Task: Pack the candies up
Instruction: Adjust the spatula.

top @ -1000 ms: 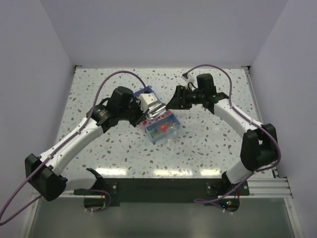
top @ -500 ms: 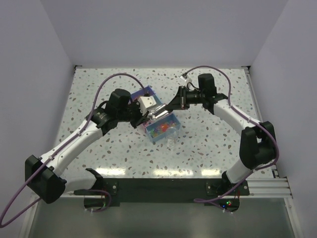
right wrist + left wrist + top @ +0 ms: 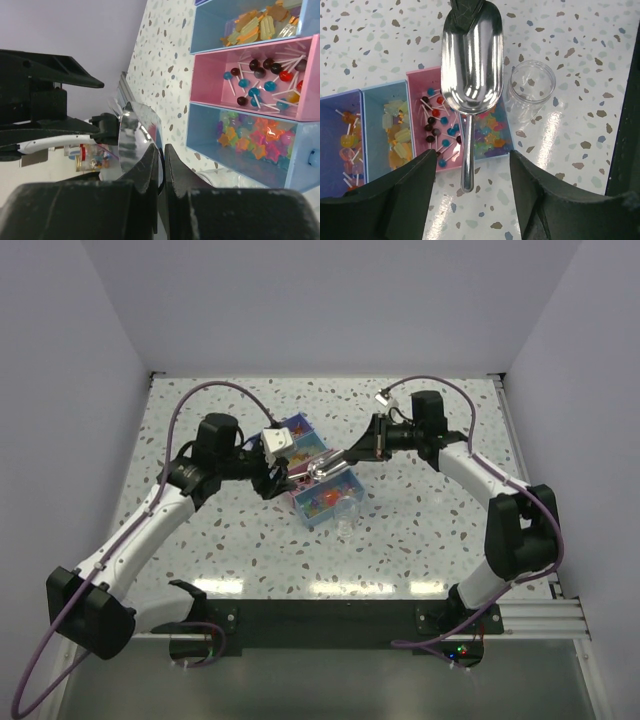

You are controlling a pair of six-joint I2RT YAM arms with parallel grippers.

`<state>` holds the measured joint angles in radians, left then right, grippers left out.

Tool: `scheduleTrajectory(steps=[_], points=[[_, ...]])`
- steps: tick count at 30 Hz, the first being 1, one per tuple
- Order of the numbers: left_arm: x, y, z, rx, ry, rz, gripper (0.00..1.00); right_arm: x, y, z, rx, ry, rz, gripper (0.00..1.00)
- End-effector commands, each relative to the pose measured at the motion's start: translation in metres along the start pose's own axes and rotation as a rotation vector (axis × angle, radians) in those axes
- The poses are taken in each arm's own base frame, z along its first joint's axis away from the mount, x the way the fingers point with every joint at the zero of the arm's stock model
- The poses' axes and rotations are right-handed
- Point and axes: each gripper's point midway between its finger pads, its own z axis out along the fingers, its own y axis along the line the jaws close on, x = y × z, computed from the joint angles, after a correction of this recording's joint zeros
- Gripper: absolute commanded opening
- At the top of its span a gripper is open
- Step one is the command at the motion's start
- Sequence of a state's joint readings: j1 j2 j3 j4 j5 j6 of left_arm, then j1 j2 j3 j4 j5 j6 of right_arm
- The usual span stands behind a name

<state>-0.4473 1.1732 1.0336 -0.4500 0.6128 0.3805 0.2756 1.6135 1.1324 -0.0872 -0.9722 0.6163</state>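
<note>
A shiny metal scoop [image 3: 472,60] hangs over the compartment tray [image 3: 370,92]. My right gripper [image 3: 161,147] is shut on the scoop's [image 3: 136,132] front rim, seen as dark tips at the top of the left wrist view. My left gripper [image 3: 472,155] is open. Its fingers [image 3: 415,195] flank the scoop's handle end without touching it. The candies lie in the tray: yellow ones [image 3: 397,140], dark and blue lollipops [image 3: 435,125], coloured stars [image 3: 490,137]. From above, the scoop [image 3: 325,466] sits between the left gripper [image 3: 272,480] and the right gripper [image 3: 347,454].
A clear, open jar [image 3: 531,90] stands on the speckled table just right of the tray, seen from above as the jar [image 3: 345,518] at the tray's [image 3: 300,510] near corner. The left arm's black body [image 3: 45,75] fills the left of the right wrist view.
My left gripper has opened and let go of the scoop's handle. My right gripper has shut on the scoop's front rim and now holds it.
</note>
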Motion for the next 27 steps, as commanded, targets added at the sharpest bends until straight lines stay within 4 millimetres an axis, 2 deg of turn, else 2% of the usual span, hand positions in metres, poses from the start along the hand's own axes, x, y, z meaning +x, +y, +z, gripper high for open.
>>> scheduleTrajectory(steps=[1,4,19,27], points=[[-0.013,-0.014,-0.002,0.115,-0.094,0.031,0.65,-0.003,0.026,-0.009,-0.088,-0.006,-0.097,0.00],[-0.006,-0.015,0.003,0.144,-0.084,0.010,0.65,-0.001,0.031,-0.010,-0.114,0.004,-0.124,0.00],[0.002,-0.014,0.011,0.176,-0.071,-0.043,0.42,0.009,0.038,-0.016,-0.157,0.013,-0.178,0.00],[0.011,-0.012,0.016,0.163,-0.052,-0.084,0.42,0.008,0.040,-0.017,-0.160,0.005,-0.182,0.00]])
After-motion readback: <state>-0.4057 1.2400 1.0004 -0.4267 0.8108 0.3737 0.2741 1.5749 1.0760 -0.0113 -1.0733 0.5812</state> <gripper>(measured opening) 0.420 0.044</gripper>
